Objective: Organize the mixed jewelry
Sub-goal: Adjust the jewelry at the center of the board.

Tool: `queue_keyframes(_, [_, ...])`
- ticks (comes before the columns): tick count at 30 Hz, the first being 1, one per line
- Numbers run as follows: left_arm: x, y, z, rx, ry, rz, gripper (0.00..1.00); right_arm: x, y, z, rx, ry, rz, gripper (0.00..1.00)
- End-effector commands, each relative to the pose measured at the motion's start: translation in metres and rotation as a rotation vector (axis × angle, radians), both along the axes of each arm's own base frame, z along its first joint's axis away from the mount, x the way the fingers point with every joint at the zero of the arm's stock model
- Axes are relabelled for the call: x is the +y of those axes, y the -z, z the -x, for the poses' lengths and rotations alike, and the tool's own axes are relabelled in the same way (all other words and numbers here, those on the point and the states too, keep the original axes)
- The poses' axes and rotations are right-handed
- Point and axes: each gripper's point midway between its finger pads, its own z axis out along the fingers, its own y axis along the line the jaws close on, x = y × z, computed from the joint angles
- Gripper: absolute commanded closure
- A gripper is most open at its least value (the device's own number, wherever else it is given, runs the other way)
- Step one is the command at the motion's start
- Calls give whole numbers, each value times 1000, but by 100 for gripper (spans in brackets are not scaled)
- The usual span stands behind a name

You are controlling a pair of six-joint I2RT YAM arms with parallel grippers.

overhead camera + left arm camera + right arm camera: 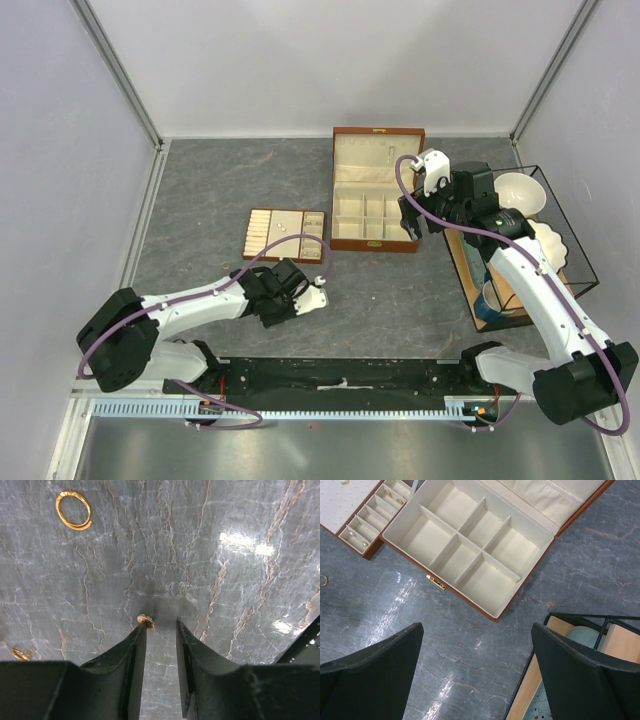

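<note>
Open brown wooden box with cream lining (427,537): ahead of the right end effector (477,626), slightly left. It has six divided compartments, all bare cream, with the lid open behind.

Flat cream slotted tray (335,505): far ahead-left of that end effector, by the box's left side; whether they touch, cannot tell. Tiny gold pieces (364,543) sit in several of its narrow slots.

Black wire basket (580,616): just beside the right-hand finger, with a wooden board and something pale blue inside. The top view shows a white bowl (520,190) in it too.

Right end effector: fingers spread wide, nothing between them, above the grey marbled stone counter (470,670).

Left end effector (161,624): low at the counter, narrow gap, gap empty.
- Small gold stud (146,622): at the tip of the finger on the left of the wrist view, not between the fingers; contact cannot be told.
- Thin gold hoop (75,527): lies flat well ahead and left.
- Smaller gold ring (21,654): far left, level with the fingers.

Room, left end effector: bare counter ahead and to the right. In the top view the tray lies ahead and the box ahead-right, close together.

Room, right end effector: the box's near edge is ahead and the basket rim is close on the right. Open counter lies between the fingers and off to the left.
</note>
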Motion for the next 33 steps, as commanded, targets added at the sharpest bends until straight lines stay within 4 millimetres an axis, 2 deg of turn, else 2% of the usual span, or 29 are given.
queue_keyframes(1, [-2,2,-10,-50,24,-17,64,0,-8,-2,-46,-3,-1,2])
queue_keyframes(9, [-3,6,-10,-33,44,-27,73,0,-8,-1,-47,-5,-3,2])
queue_keyframes(13, [-4,8,-8,-25,49,-18,80,0,-10,0,-53,-5,-5,2])
queue_keyframes(21, [-20,3,4,43,104,55,88,0,-10,-1,-50,-5,-8,2])
queue_keyframes(27, [-39,-11,14,145,134,153,89,1,-10,1,-49,-9,-10,2])
queue_keyframes(28, [-42,-17,9,154,130,178,89,1,-10,0,-50,-9,-9,2])
queue_keyframes(29, [-48,-20,15,202,144,223,89,1,-9,1,-47,-10,-11,2])
queue_keyframes(31, [-50,-26,8,249,128,262,89,2,-9,1,-47,-11,-12,2])
queue_keyframes(33, [-55,-28,10,322,142,315,88,2,-9,1,-48,-12,-11,2])
